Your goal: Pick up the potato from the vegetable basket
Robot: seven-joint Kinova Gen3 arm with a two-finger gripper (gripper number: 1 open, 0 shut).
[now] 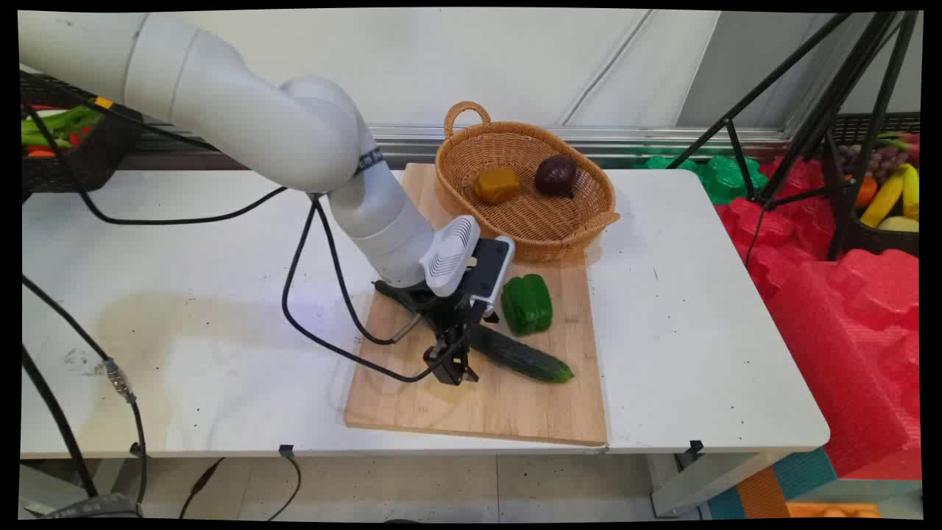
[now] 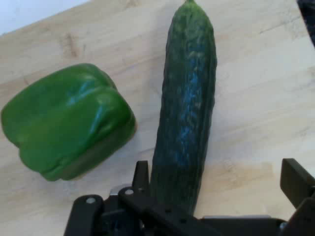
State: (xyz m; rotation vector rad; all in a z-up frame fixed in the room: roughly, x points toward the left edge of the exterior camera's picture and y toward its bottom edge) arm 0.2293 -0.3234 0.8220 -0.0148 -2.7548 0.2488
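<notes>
Fingers [image 2: 216,196] spread wide, straddling cucumber [image 2: 186,108], nothing clamped; long axis toward 12 o'clock in hand view; pepper [image 2: 69,123] at 10.

A white worktop [image 1: 221,250] with rounded corners fills the middle of the room, its surface speckled with small dark marks. Behind it runs a pale wall [image 1: 441,59] with a metal rail [image 1: 589,136] along its base. A black tripod [image 1: 824,110] stands at the right, over red foam padding [image 1: 831,294] and some green foam [image 1: 714,177]. Black crates of fruit and vegetables sit at the far right [image 1: 883,191] and far left [image 1: 66,143]. Pale floor tiles [image 1: 441,486] show below the worktop's near edge.
</notes>
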